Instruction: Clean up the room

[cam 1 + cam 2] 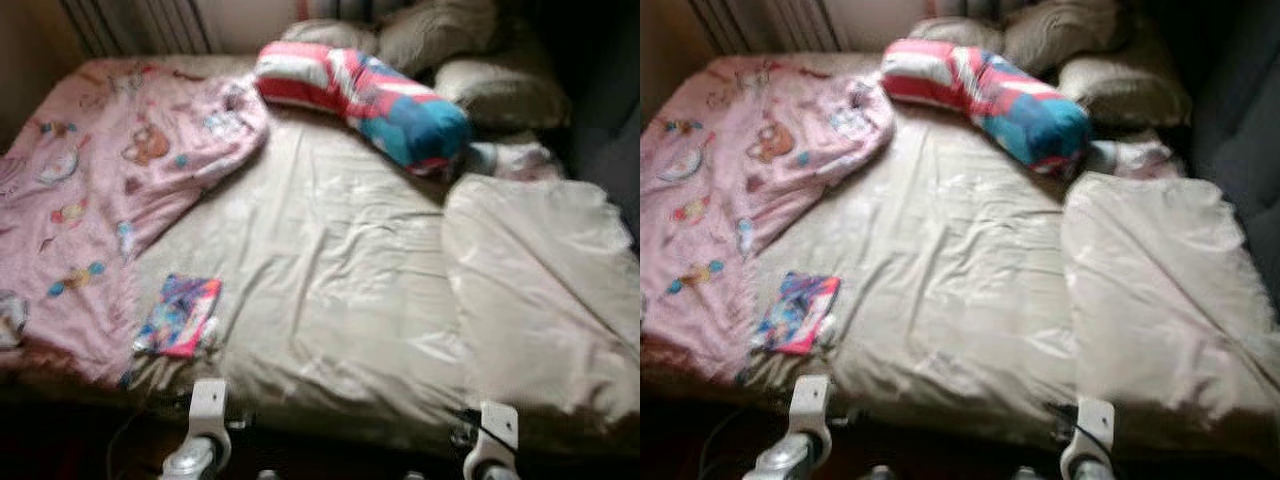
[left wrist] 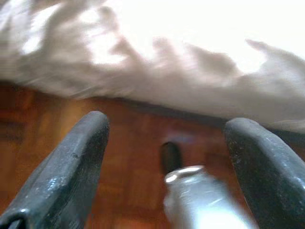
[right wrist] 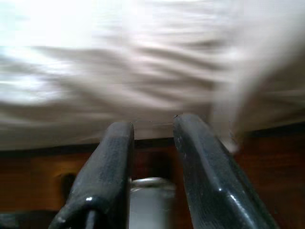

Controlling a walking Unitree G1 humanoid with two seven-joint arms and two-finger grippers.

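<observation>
Left gripper [image 2: 167,157]: low at bed edge, fingers spread wide, empty.
Right gripper [image 3: 152,162]: low, fingers narrowly apart, empty.
Colourful packet [image 1: 180,315]: near edge, beside pink blanket [image 1: 90,190].
Striped bolster [image 1: 365,95]: far, by pillows [image 1: 480,70].
Risk: blur may cause a misjudged reach, snagging the blanket.

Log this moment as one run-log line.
stage: facing bed | left claw: open, low by bed edge | right claw: narrow gap, empty | bolster and pink blanket on bed
</observation>
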